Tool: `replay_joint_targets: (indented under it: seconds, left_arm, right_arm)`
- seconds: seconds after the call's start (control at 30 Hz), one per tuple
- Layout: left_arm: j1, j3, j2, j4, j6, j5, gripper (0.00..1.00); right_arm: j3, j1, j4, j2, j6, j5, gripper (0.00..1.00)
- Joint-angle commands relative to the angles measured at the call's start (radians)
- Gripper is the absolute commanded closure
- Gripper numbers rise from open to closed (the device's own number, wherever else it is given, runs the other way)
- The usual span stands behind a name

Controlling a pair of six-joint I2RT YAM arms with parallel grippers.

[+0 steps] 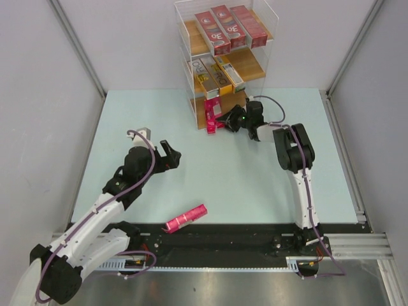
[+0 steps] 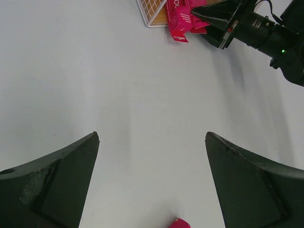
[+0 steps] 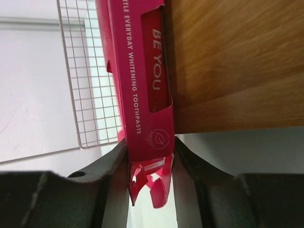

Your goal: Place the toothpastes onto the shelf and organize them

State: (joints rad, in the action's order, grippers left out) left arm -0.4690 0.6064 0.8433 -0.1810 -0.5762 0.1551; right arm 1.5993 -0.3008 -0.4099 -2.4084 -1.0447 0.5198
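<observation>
Found the right pincer [image 3: 151, 152] pinching a bright pink cardboard toothpaste carton [image 3: 142, 95] near its lower end, one finger pressed on each long side. Noted the end flaps of that carton hanging open just below the fingers. Recorded the carton lying against the edge of a light brown wooden board, with a white wire grid [image 3: 90, 95] just beside it on the other side.

From the top view, located the same grip at the front of the bottom tier of the three-tier stepped shelf of wooden boards and white wire grid walls [image 1: 252, 64], at the far side of the pale blue counter [image 1: 127, 127]. Could not tell whether a further pink carton lay beside the held one.

Counted three dark red cartons [image 1: 229, 29] side by side on the top tier. Noted orange, gold and silver cartons [image 1: 217, 75] packed on the left of the middle tier.

Found the left pincer [image 1: 169, 155] spread wide and holding nothing, above bare counter, well apart from the shelf.

Located a second bright pink carton [image 1: 186, 218] lying flat and slightly tilted near the near edge of the counter, between the two arm bases.
</observation>
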Motion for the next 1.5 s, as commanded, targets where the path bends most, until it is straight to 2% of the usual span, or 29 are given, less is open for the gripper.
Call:
replay_joint_targets:
  seconds: [0.0,0.17,0.27,0.3,0.37,0.4,0.5,0.6,0.87,1.17,1.33,1.47]
  left_arm:
    - [-0.005,-0.010,-0.018,0.031,0.001,-0.008,0.01]
    - [-0.003,-0.017,-0.036,0.026,-0.004,-0.011,0.00]
    - [-0.003,-0.020,-0.044,0.025,-0.008,-0.012,0.00]
    - [-0.005,-0.022,-0.046,0.026,-0.011,-0.015,0.00]
    - [-0.003,-0.023,-0.049,0.028,-0.013,-0.020,0.00]
    - [-0.005,-0.026,-0.052,0.026,-0.014,-0.020,0.00]
    - [-0.003,-0.031,-0.058,0.026,-0.020,-0.023,0.00]
    - [-0.003,-0.034,-0.067,0.025,-0.022,-0.025,0.00]
    - [-0.005,-0.037,-0.105,-0.003,-0.024,-0.022,0.00]
    - [-0.005,-0.048,-0.130,-0.015,-0.031,-0.035,0.00]
    - [-0.005,-0.053,-0.128,-0.014,-0.030,-0.052,0.00]
    - [-0.005,-0.051,-0.115,0.001,0.018,-0.138,0.00]
  right_arm:
    - [0.021,-0.017,0.017,-0.027,0.005,0.042,0.75]
    - [-0.033,-0.023,-0.003,-0.020,0.000,0.054,0.66]
    - [-0.053,-0.027,-0.012,-0.012,-0.002,0.066,0.50]
    - [-0.070,-0.029,-0.013,-0.006,0.000,0.066,0.39]
    - [-0.085,-0.034,0.005,0.017,0.017,0.056,0.27]
    - [-0.102,-0.038,0.011,0.025,0.024,0.040,0.19]
    - [-0.130,-0.050,0.037,0.064,0.052,0.010,0.06]
    - [-0.167,-0.064,0.062,0.100,0.078,-0.020,0.01]
    - [-0.333,-0.089,0.103,0.222,0.155,-0.102,0.00]
    - [-0.530,-0.083,0.143,0.437,0.268,-0.201,0.00]
    - [-0.598,-0.106,0.221,0.552,0.348,-0.267,0.00]
    - [-0.636,-0.124,0.269,0.659,0.400,-0.310,0.00]
